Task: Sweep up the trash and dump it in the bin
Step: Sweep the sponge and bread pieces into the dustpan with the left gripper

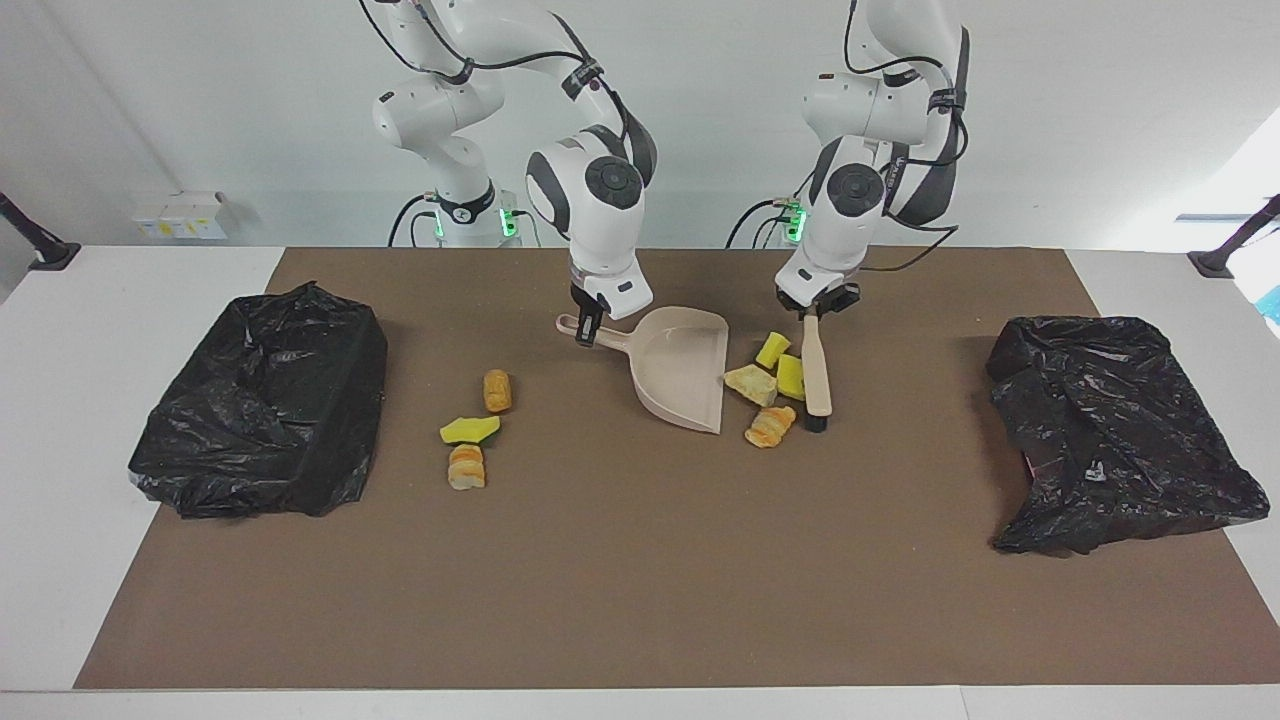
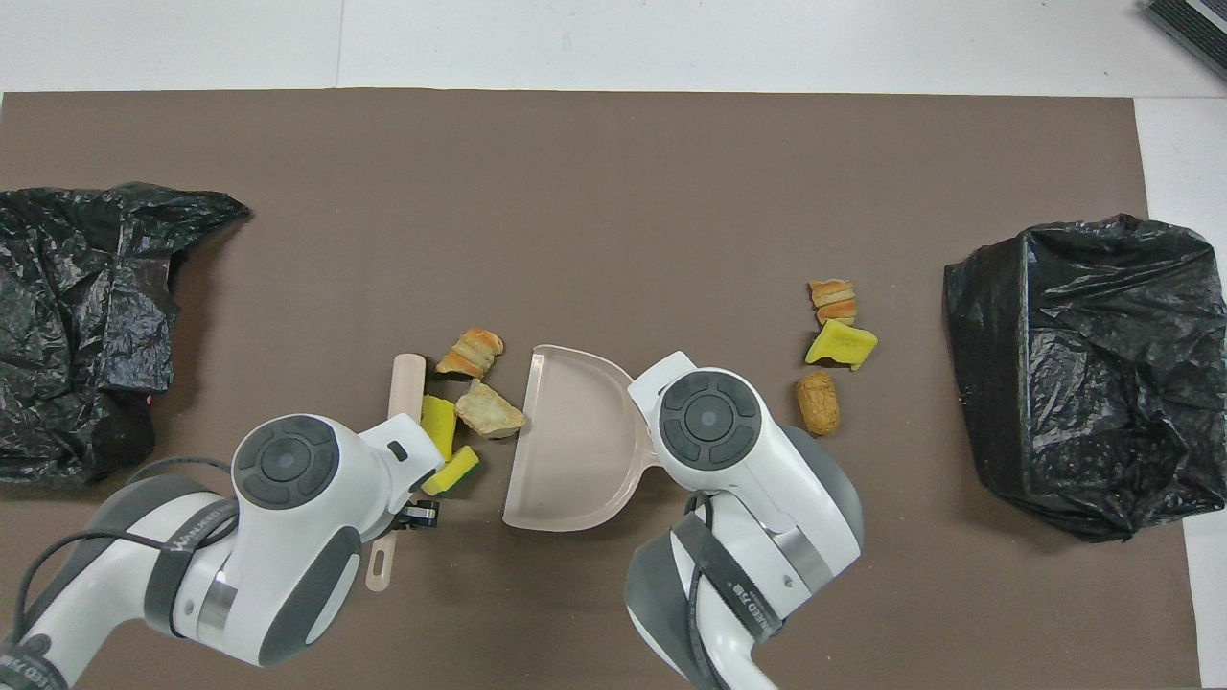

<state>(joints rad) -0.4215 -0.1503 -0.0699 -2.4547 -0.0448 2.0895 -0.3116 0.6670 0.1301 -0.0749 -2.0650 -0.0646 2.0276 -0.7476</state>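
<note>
Dustpan [image 1: 685, 370] and brush [image 1: 817, 375] flanking four trash pieces [image 1: 762, 385].
Right gripper [image 1: 588, 335] is clamping the dustpan handle; left gripper [image 1: 812, 310] is clamping the brush handle, trash lying just beside its bristles.

A robotics lab: two arms [image 1: 600, 190] bolted at a bare white table [image 1: 60, 400].

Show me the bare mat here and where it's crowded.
Bare: the whole stretch of brown mat farthest from the robots, running between the two black bags. Crowded: mid-mat, where the dustpan, four trash bits and the brush sit packed together; three more bits lie nearby.
</note>
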